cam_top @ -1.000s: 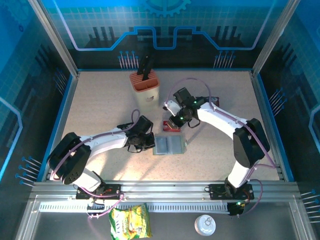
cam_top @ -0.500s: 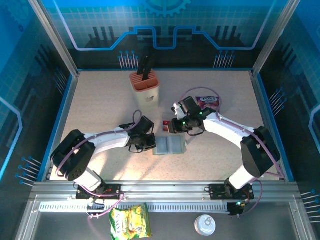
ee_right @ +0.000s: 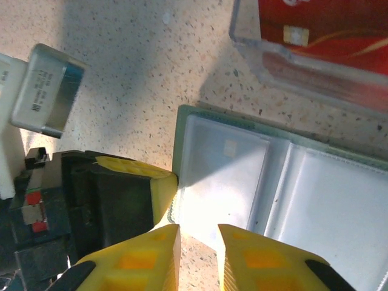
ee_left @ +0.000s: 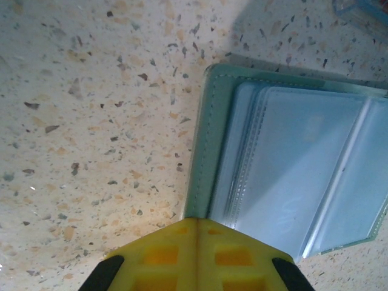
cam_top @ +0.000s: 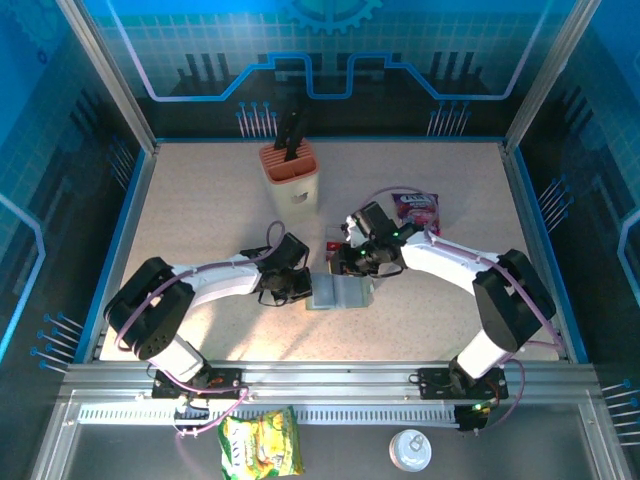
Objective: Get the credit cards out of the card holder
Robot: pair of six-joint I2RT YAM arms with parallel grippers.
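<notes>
The right wrist view shows red credit cards (ee_right: pixel 327 24) in a clear stand (ee_right: pixel 285 63), just beside the card holder (ee_right: pixel 242 176), which lies open on the worktop (cam_top: pixel 200 220). The left wrist view shows the left pincer (ee_left: pixel 197 254) pressed together at the holder's edge. The right pincer (ee_right: pixel 199 254) hovers slightly spread near the holder's corner. A purple packet (cam_top: pixel 415 207) lies beyond.

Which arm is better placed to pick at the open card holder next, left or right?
Right. The right gripper hovers over the card holder with jaws slightly apart, nothing between them. The left gripper is shut at the holder's edge, seemingly pinning it.
</notes>
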